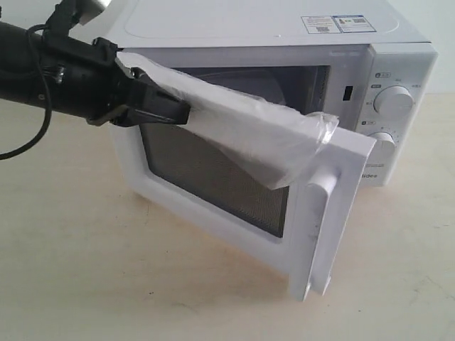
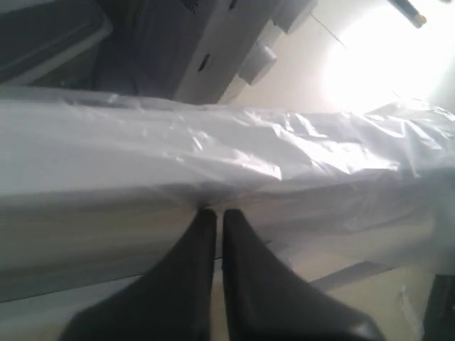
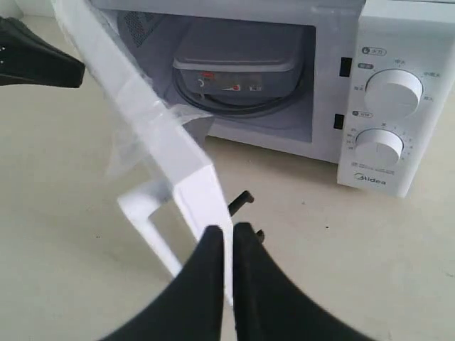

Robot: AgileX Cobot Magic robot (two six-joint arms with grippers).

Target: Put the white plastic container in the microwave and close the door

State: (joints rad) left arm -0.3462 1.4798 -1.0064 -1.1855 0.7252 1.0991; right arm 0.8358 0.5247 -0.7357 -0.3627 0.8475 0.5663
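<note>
Your left gripper (image 1: 162,108), from upper left, is pinched together at the top of the door (image 1: 213,188); right gripper (image 3: 231,233) is also shut, out of the exterior view. Inside the microwave (image 1: 284,28) sits the white plastic container (image 3: 234,53).

1. A pale beige, matte tabletop (image 1: 71,270) runs from near edge to far edge under soft, even light.
2. A few tiny dark specks (image 3: 328,227) mark it.
3. Beyond the far edge stands a plain white wall (image 1: 446,64).
4. Strong white glare (image 2: 370,57) washes out part of the left wrist view.

We see soft, even light and a faint shadow on the counter (image 1: 85,270) under the door (image 1: 234,192); our left wrist view is blurred, with blown-out glare.
</note>
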